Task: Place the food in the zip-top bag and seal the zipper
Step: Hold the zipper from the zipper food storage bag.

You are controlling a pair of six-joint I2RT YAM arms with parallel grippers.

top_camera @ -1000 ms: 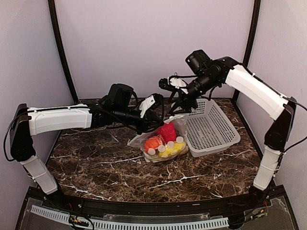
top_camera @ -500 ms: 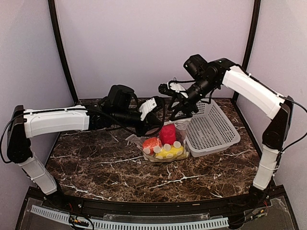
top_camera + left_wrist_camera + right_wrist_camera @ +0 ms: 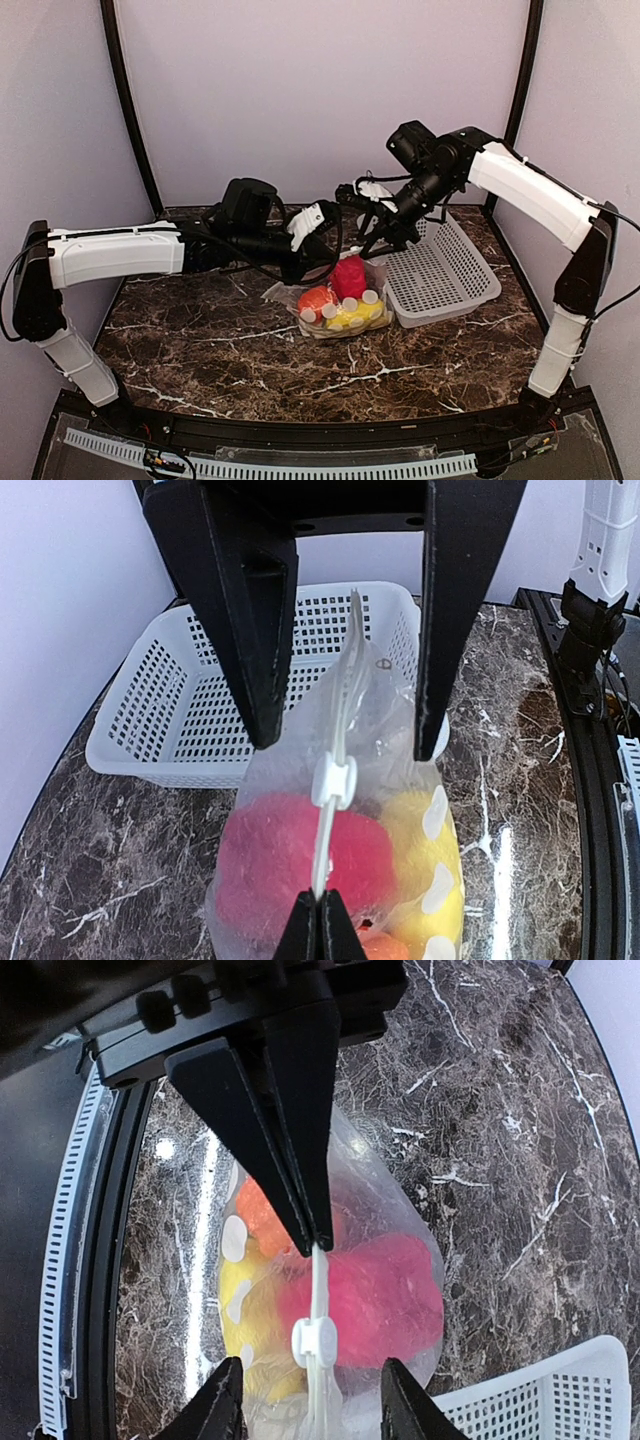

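At centre, left gripper [image 3: 320, 912] clamps whitish zipper strip [image 3: 340, 710]; right gripper [image 3: 310, 1370] straddles it, jaws apart. Clear dotted plastic bag [image 3: 392, 720] likely limp: hold strip.

Shows the left gripper [image 3: 312, 1241] clamped on one end of the zipper [image 3: 319, 1290], the right gripper [image 3: 312, 1402] straddling that strip with fingers apart beside its white slider [image 3: 314, 1341], and a red pepper [image 3: 385, 1295], orange piece [image 3: 262, 1222] and yellow pieces [image 3: 250, 1305] inside the clear zip-top bag [image 3: 392, 1198] on the marble table [image 3: 480, 1110], near a white basket [image 3: 540, 1395].
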